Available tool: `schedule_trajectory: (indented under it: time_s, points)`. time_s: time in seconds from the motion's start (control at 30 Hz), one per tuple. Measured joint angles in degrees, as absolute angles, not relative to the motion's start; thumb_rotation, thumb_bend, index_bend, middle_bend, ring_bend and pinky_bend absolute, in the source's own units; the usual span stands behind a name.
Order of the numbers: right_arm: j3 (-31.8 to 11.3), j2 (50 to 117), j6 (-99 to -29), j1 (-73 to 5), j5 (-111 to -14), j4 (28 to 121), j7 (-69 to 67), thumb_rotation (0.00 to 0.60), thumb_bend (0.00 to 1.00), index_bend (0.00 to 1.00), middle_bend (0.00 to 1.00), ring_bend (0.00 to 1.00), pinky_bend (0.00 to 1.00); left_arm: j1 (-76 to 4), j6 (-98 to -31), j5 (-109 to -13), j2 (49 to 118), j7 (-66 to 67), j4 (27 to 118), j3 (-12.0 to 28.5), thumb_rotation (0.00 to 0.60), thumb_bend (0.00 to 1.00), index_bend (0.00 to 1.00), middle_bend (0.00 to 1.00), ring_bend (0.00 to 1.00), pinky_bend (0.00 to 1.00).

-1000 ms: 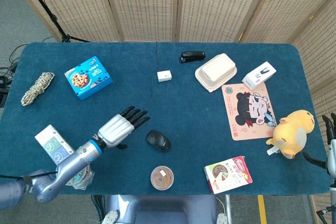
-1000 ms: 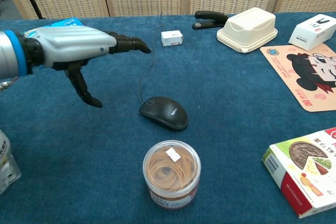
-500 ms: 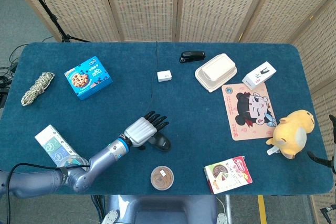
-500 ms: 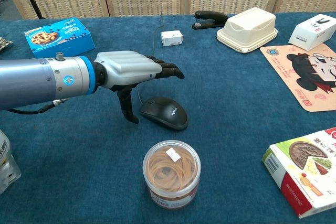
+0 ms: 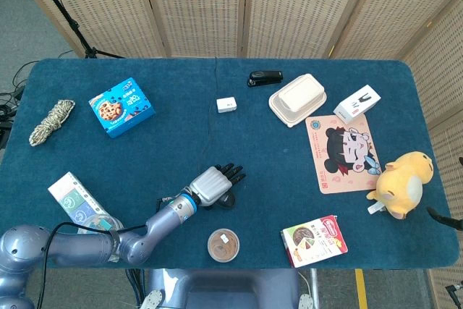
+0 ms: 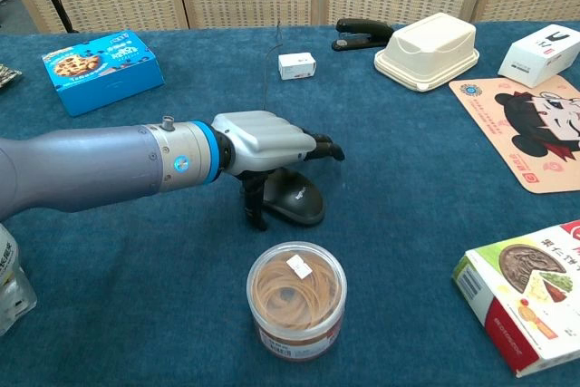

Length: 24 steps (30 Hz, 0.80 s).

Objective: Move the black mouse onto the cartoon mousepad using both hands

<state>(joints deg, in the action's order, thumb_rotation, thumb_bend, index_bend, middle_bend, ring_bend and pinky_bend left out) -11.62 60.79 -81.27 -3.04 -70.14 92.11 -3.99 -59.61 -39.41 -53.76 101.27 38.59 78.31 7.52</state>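
Note:
The black mouse [image 6: 301, 207] lies on the blue table left of centre, mostly covered in the head view, where only its edge [image 5: 227, 201] shows. My left hand [image 6: 272, 139] hovers right over it with the fingers stretched out flat above its back. The thumb points down at the mouse's near-left side. I see no grip on it. In the head view the same left hand [image 5: 215, 184] hides the mouse. The cartoon mousepad [image 5: 341, 153] lies far to the right, also seen in the chest view [image 6: 531, 130]. My right hand's thumb shows at the head view's right edge.
A jar of rubber bands [image 6: 296, 300] stands just in front of the mouse. A snack box [image 6: 531, 293] lies at the front right and a yellow plush [image 5: 402, 184] beside the pad. The mouse cable runs back towards a small white box [image 5: 227, 104]. A lunch box [image 5: 297, 98] sits behind the pad.
My left hand has travelled right and lower, from left of the mouse to directly over it. The right hand has drawn back slightly at the head view's right edge.

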Motion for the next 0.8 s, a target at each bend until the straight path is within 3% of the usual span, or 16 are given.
schedule_trajectory:
  time_s: [0.07, 0.2, 0.5, 0.8]
  points:
    - [-11.6, 60.7, -81.3, -3.0, -70.2, 92.1, -4.2, 0.600, 0.00, 0.00, 0.00, 0.00, 0.00, -59.9, -40.2, -53.3, 101.8, 39.0, 78.0, 7.3, 0.600, 0.30, 0.39, 0.36, 0.35, 0.43]
    - [-11.5, 60.6, -81.2, -2.9, -70.3, 92.1, -4.5, 0.600, 0.00, 0.00, 0.00, 0.00, 0.00, -60.3, -42.4, -52.9, 102.4, 39.8, 77.7, 6.9, 0.600, 0.37, 0.45, 0.41, 0.40, 0.43]
    - [-11.5, 60.3, -80.9, -3.0, -70.0, 92.2, -4.6, 0.600, 0.00, 0.00, 0.00, 0.00, 0.00, -60.6, -43.9, -52.0, 100.8, 39.4, 79.8, 6.8, 0.600, 0.48, 0.50, 0.45, 0.43, 0.44]
    - [-11.4, 60.2, -80.4, -3.0, -69.7, 92.4, -4.6, 0.600, 0.00, 0.00, 0.00, 0.00, 0.00, -60.6, -45.7, -52.2, 98.7, 38.4, 82.0, 6.7, 0.600, 0.50, 0.50, 0.45, 0.43, 0.44]
